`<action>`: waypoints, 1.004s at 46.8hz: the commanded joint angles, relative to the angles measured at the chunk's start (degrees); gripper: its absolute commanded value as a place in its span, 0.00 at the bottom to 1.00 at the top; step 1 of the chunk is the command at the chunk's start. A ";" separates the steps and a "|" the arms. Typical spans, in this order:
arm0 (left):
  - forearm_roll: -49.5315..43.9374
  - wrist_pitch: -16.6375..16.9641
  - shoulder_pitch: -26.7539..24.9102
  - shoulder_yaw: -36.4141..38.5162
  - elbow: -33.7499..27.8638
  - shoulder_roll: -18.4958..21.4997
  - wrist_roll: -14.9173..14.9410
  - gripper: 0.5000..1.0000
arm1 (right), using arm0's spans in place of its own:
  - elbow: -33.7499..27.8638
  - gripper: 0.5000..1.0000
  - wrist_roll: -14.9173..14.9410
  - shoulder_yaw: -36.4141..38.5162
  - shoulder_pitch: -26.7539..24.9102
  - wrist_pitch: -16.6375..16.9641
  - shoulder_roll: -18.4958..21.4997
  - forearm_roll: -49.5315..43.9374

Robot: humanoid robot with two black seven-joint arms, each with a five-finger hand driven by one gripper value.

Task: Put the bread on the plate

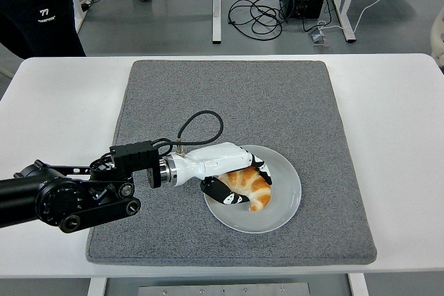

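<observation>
one robot hand, the left hand (232, 175), is curled around the bread (250, 186), which rests on the white plate (284, 202). next, the fingers likely need to let go.

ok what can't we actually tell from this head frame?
- Head view: the bread's left part; the left hand covers it.
- Whether the fingers press the bread or only lie around it: too small.
- Plate's left rim: hidden under the hand.
- Right arm: outside the frame.
- Person at top left: cut off by the edge.
</observation>
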 commanded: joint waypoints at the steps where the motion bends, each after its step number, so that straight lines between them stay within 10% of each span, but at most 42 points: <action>1: -1.20 -0.01 -0.08 -0.03 0.00 0.00 0.09 0.00 | 0.01 1.00 0.00 0.00 0.00 0.00 0.00 0.00; 30: -5.51 -0.10 0.01 -0.03 -0.52 0.18 0.18 0.01 | 0.01 1.00 0.00 0.00 0.00 0.00 0.00 0.00; 47: -8.67 -0.10 0.36 -0.82 -2.10 0.97 0.18 0.62 | 0.01 1.00 0.00 0.00 0.00 0.00 0.00 0.00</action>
